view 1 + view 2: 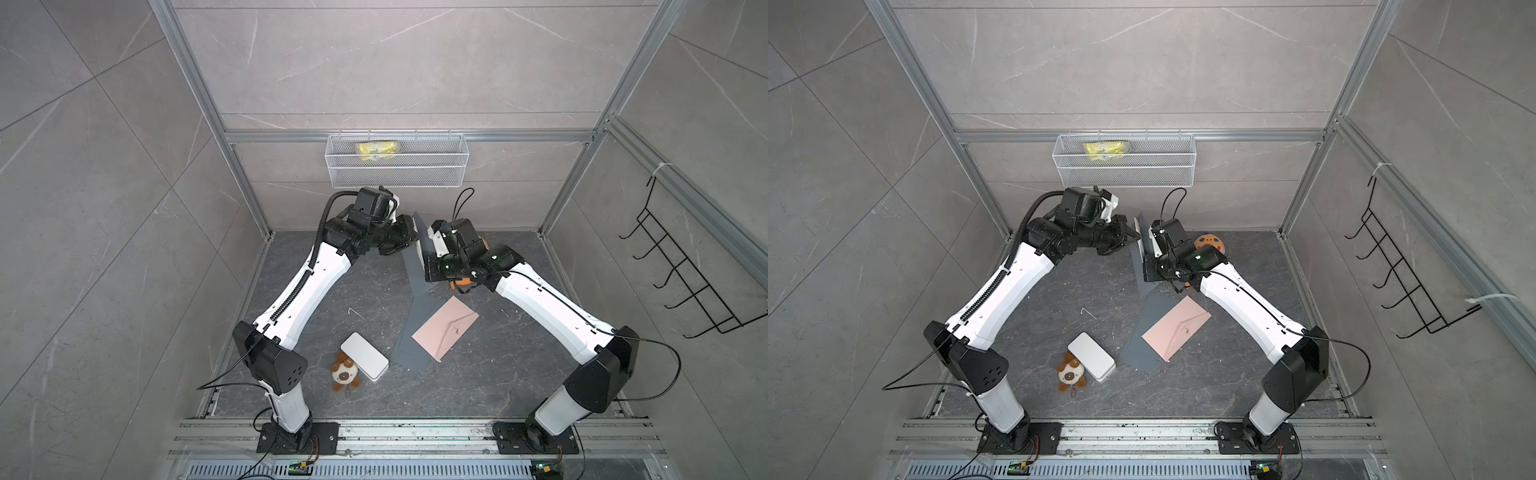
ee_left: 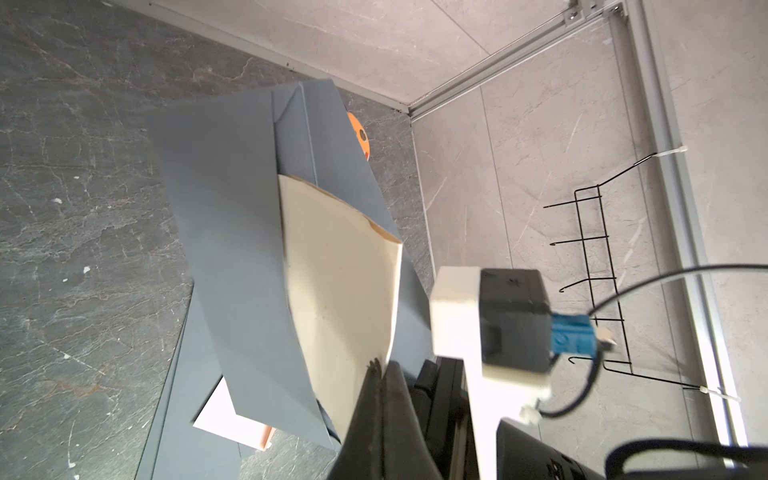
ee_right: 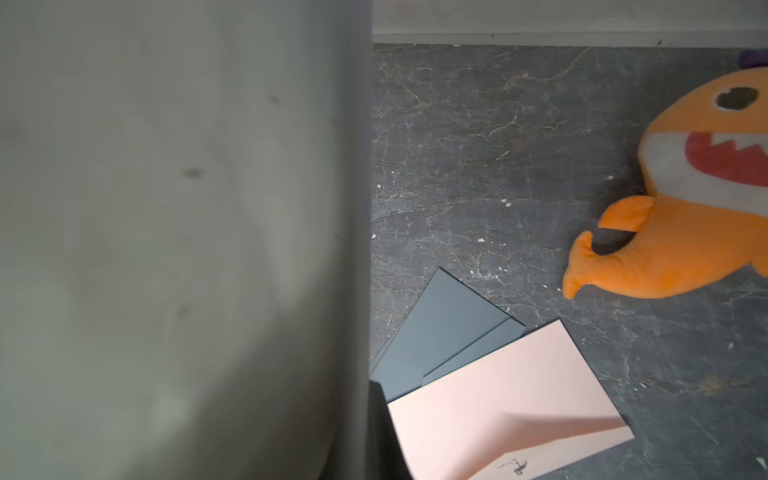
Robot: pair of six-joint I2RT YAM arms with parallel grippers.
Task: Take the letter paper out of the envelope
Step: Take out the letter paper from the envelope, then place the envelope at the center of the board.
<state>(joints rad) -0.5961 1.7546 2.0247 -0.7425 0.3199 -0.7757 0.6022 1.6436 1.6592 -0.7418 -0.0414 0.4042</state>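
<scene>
Now holding grey envelope (image 2: 224, 232) aloft in clamped right gripper (image 3: 370, 415), above the table (image 1: 478, 374). Pinching corner of cream letter paper (image 2: 340, 291) in closed left gripper (image 2: 376, 374), sheet partly inside envelope.

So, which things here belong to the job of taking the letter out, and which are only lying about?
Job: grey envelope, held up by the right gripper; cream letter paper, pinched by the left gripper.

Lying about: pink envelope, grey sheets under it, white box, brown plush toy, orange plush toy, yellow packet in the wire basket.
</scene>
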